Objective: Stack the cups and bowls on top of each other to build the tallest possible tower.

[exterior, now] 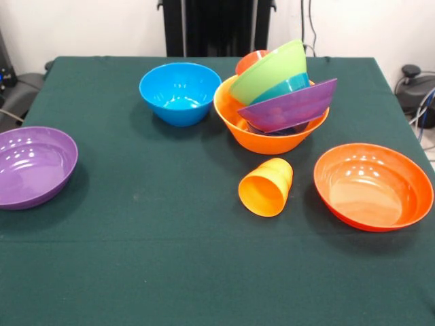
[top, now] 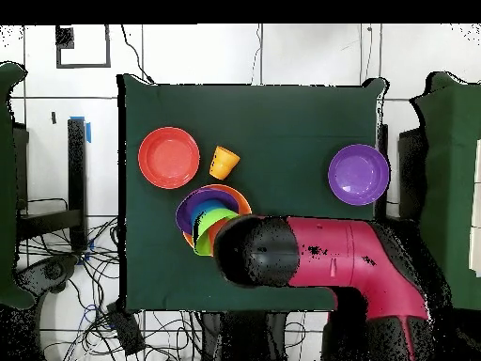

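The tower stands at mid-table: a big yellow-orange bowl (exterior: pixel 268 136) (top: pixel 241 198) holds a tilted purple bowl (exterior: pixel 289 107), a blue bowl (exterior: pixel 289 86) and a lime green bowl (exterior: pixel 268 71) (top: pixel 215 220) leaning on edge. A red-orange cup (exterior: pixel 250 61) peeks out behind them. The yellow-orange cup (exterior: pixel 266 187) (top: pixel 224 162) lies on its side in front of the tower. Separate bowls sit around it: blue (exterior: pixel 180 92), purple (exterior: pixel 34 166) (top: pixel 358 174) and red-orange (exterior: pixel 372 185) (top: pixel 169 157). My gripper (top: pixel 249 249) shows only as the arm's black end, high beside the tower; the front view lacks it.
The red and black arm (top: pixel 338 254) reaches in over the table's robot-side edge and hides the blue bowl from above. Green cloth (exterior: pixel 149 258) covers the table. Cables and equipment lie on the floor around it.
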You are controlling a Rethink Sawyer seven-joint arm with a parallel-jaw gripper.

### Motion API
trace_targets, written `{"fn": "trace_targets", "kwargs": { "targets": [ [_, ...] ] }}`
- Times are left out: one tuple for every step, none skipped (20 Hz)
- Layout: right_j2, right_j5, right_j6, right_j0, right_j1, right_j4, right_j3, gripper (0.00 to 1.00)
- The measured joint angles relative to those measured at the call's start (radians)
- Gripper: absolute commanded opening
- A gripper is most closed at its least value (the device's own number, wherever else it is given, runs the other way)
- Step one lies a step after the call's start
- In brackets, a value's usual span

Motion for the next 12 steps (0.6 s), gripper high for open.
{"fn": "trace_targets", "kwargs": {
  "targets": [
    [0.004,0.018,0.0,-0.005,-0.01,0.008,-0.008,1.0],
    [0.006,0.029,0.0,-0.008,-0.017,0.011,-0.013,1.0],
    [0.01,0.043,0.0,-0.013,-0.025,0.014,-0.021,1.0],
    [0.012,0.05,0.0,-0.015,-0.03,0.014,-0.025,1.0],
    [0.016,0.056,0.0,-0.018,-0.035,0.014,-0.031,1.0],
    [0.018,0.057,0.0,-0.02,-0.037,0.014,-0.034,1.0],
    [0.022,0.056,0.0,-0.022,-0.038,0.013,-0.04,1.0],
    [0.024,0.056,0.0,-0.024,-0.036,0.013,-0.043,1.0],
    [0.026,0.056,0.0,-0.025,-0.034,0.012,-0.045,1.0],
    [0.028,0.056,0.0,-0.027,-0.032,0.012,-0.047,1.0],
    [0.031,0.056,0.0,-0.029,-0.03,0.01,-0.049,1.0],
    [0.035,0.056,0.0,-0.035,-0.024,0.003,-0.051,1.0]
  ]
}}
